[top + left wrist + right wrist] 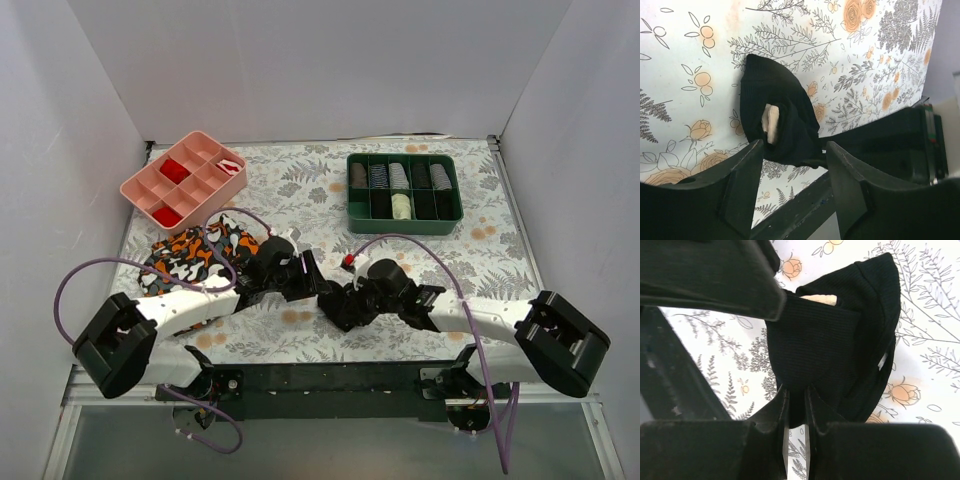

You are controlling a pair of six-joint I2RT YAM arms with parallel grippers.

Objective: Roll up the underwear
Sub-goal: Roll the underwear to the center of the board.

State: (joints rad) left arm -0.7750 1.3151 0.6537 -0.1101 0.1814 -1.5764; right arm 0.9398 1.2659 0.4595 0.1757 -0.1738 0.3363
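Note:
The underwear [835, 350] is a small black bundle on the floral table cover, with a strip of cream waistband [820, 299] showing in its fold. My right gripper [797, 402] is shut on its near black edge. In the left wrist view the underwear [780, 120] lies just beyond my left gripper [795, 167], which is open and empty, with its jaws on either side of the bundle's near end. In the top view both grippers meet at the table's near middle, the left [312, 280] and the right [345, 300], and they largely hide the garment.
An orange, black and white patterned cloth [195, 250] lies under the left arm. A pink compartment tray [185, 178] stands at the back left, and a green tray [403, 187] holding rolled items at the back right. The black base rail [330, 378] runs along the near edge.

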